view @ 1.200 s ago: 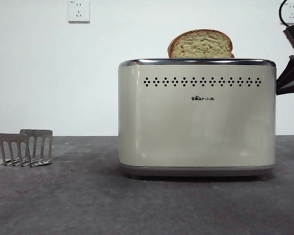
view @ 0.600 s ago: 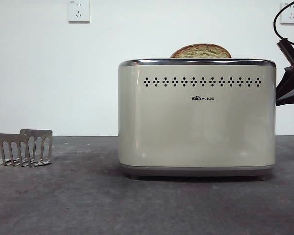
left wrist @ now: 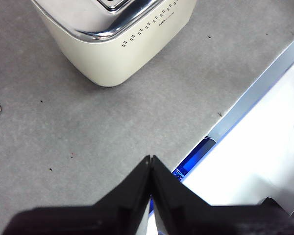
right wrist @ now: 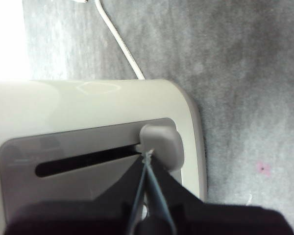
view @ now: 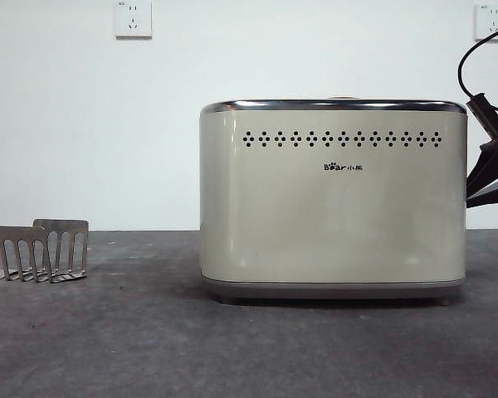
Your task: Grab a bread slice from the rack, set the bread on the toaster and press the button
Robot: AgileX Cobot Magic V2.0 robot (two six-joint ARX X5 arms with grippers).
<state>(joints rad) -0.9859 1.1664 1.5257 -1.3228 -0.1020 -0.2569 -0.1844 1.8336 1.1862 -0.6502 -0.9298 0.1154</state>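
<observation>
The cream toaster (view: pixel 332 199) with a chrome rim and "Bear" logo stands in the middle of the table; it also shows in the left wrist view (left wrist: pixel 112 39). The slice of bread is sunk inside the toaster, with only a thin sliver of its top showing. My right gripper (right wrist: pixel 148 155) is shut, its tips touching the grey lever button (right wrist: pixel 160 144) low in the slot on the toaster's end face (right wrist: pixel 88 112). In the front view it shows as a dark shape (view: pixel 490 174) at the toaster's right end. My left gripper (left wrist: pixel 150 159) is shut and empty, high over the table. The grey metal rack (view: pixel 37 249) stands empty at far left.
A white power cord (right wrist: pixel 120 46) runs over the grey table behind the toaster. Two wall sockets (view: pixel 133 18) sit high on the white wall. The table's front edge with a blue strip (left wrist: pixel 196 154) shows in the left wrist view.
The bread has sunk down into the toaster until only a thin sliver of its top shows. The dark right gripper at the toaster's right end has moved downward.
</observation>
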